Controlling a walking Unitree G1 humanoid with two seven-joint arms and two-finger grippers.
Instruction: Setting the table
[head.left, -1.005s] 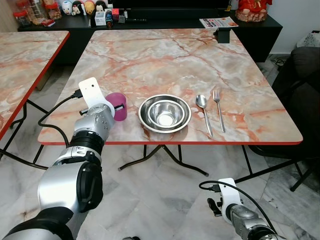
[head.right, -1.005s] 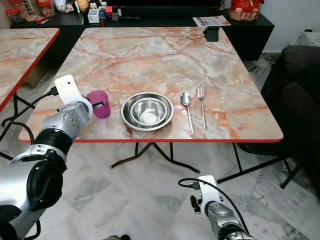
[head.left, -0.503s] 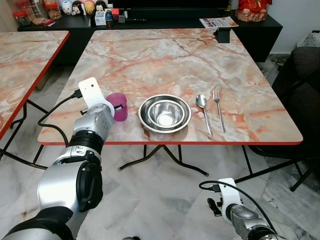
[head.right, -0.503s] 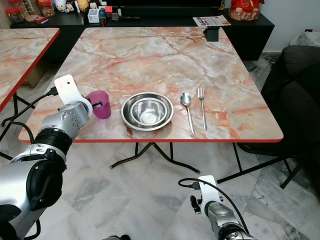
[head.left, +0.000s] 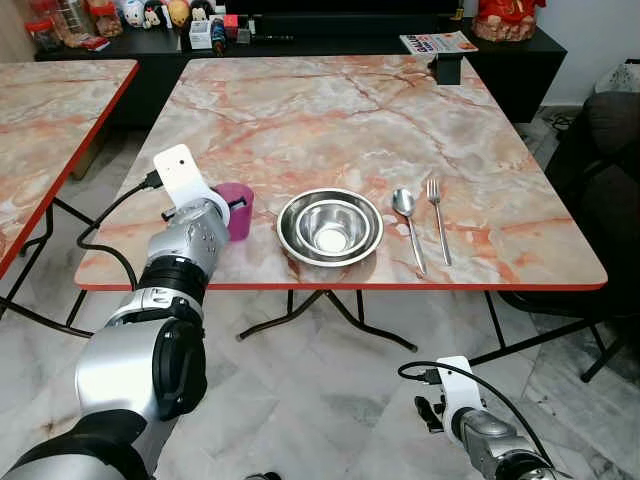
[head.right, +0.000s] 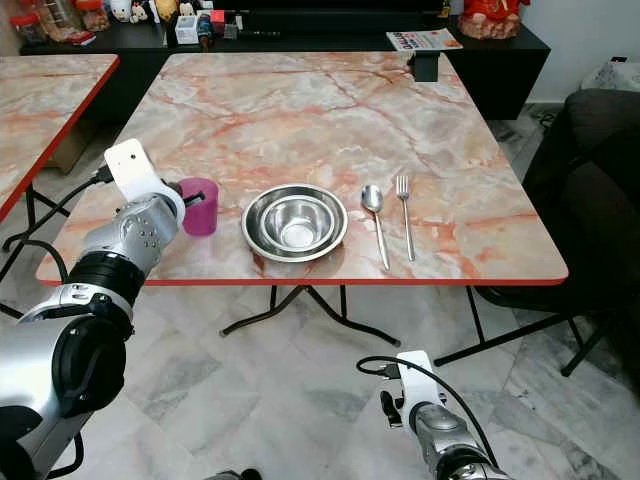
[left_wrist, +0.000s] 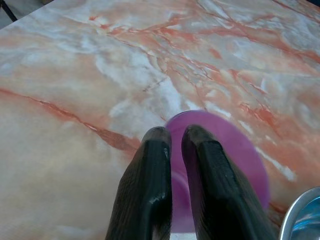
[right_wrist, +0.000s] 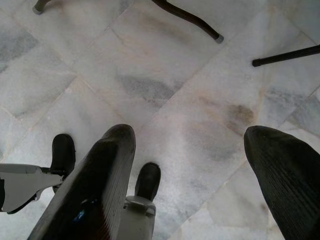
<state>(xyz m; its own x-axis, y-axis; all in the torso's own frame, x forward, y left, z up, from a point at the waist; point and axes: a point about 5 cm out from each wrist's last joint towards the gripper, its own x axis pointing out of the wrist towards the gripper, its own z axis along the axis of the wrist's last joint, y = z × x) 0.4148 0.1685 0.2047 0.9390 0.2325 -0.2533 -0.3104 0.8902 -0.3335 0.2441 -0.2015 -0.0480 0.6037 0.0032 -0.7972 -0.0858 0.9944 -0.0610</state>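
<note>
A purple cup (head.left: 237, 207) is pinched by its rim at the near left part of a marble-patterned table (head.left: 330, 110) edged in red, the two black fingers (left_wrist: 150, 185) of the left gripper (left_wrist: 172, 150) being drawn almost together over the cup wall. The cup is seen standing upright on the tabletop, just to the left of a steel bowl (head.left: 330, 226), apart from it. To the right of the bowl a spoon (head.left: 407, 222) is laid, and beside the spoon a fork (head.left: 436, 215), both lengthwise and near each other without touching.

No writing can be read anywhere: a printed magazine (head.left: 438, 43) is seen on the dark sideboard (head.left: 520, 60) behind the bowl's table, but its text is too small to make out. A small black object (head.left: 446, 69) is set at the table's far right corner. Toy figures (head.left: 150, 14) and small boxes are lined along the sideboard to the far left of the bowl. A second table (head.left: 50, 110) of the same pattern is placed to the left, and a dark chair (head.left: 610, 140) to the right.

The right gripper (right_wrist: 200, 165) is held low over the pale tiled floor (right_wrist: 165, 85), below the near table edge, its fingers spread wide and empty. A black cable (head.left: 110, 225) is looped from the left wrist.
</note>
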